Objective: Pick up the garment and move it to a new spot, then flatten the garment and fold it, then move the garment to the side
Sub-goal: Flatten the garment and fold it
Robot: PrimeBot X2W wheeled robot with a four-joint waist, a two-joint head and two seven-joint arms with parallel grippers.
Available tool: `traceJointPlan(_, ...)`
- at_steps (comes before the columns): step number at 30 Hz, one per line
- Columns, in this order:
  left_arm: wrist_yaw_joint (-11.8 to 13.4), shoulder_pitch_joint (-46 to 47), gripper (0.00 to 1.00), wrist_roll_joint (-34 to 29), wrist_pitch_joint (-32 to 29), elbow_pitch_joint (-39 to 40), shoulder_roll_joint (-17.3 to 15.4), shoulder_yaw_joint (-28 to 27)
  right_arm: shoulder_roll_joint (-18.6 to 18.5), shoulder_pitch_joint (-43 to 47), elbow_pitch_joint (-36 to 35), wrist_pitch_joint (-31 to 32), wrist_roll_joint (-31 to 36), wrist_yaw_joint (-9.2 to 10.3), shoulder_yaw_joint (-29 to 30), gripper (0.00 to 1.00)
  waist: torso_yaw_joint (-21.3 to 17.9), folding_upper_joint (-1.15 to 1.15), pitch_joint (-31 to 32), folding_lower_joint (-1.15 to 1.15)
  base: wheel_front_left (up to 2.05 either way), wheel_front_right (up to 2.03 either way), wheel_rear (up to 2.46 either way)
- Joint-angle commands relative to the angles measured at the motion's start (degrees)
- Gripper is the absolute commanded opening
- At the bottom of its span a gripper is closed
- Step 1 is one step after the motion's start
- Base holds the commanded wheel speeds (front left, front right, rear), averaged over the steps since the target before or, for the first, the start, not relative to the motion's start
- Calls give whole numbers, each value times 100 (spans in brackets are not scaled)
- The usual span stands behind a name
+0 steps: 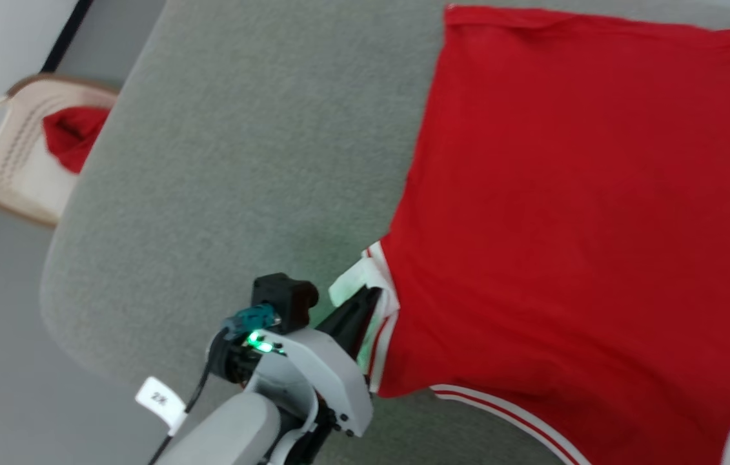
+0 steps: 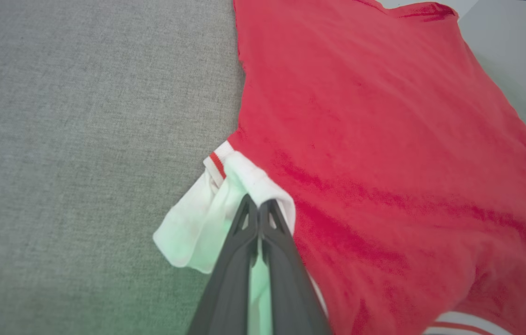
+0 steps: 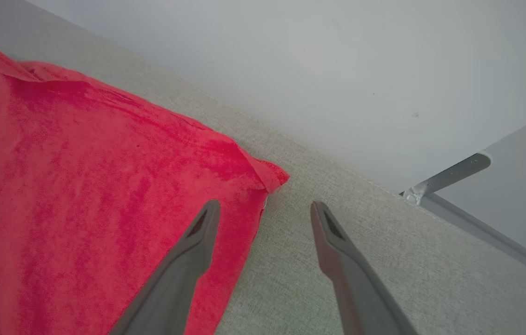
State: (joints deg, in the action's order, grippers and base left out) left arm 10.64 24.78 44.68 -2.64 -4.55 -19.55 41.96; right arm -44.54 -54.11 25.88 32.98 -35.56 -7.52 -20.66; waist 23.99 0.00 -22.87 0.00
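The garment (image 1: 571, 213), a bright red T-shirt with white sleeves and striped trim, lies spread over the right part of the grey padded table (image 1: 242, 161). My left gripper (image 1: 371, 296) is shut on the garment's white sleeve at its left edge; the left wrist view shows the dark fingers (image 2: 269, 223) pinching the bunched white sleeve (image 2: 197, 223) beside the red body (image 2: 383, 139). My right gripper (image 3: 265, 209) hangs open above a corner of the garment (image 3: 81, 186), one finger over the red cloth, the other over bare table, nothing between them.
A beige basket (image 1: 16, 155) holding a plain red cloth lump (image 1: 71, 135) stands on the floor off the table's left edge. Bare grey table stretches left of the garment. A pale wall (image 3: 337, 70) and a metal bracket (image 3: 449, 174) lie beyond the far edge.
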Motion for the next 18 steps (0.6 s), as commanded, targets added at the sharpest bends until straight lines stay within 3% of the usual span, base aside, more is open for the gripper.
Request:
traceJointPlan(1,-45,70,0,-45,28,-35,54,21,-31,-115,132,77,-61,6,-59,100,332,0,-306,0,0,0,0)
traceJointPlan(12,-327,272,0,15,195,-413,442,213,240,-1000,1790,1469,-171,6,-313,100,718,0,-652,0,0,0,0)
traceJointPlan(18,-403,309,0,74,281,-598,552,244,427,-1072,2243,2139,14,4,-571,100,793,0,-723,0,0,0,0)
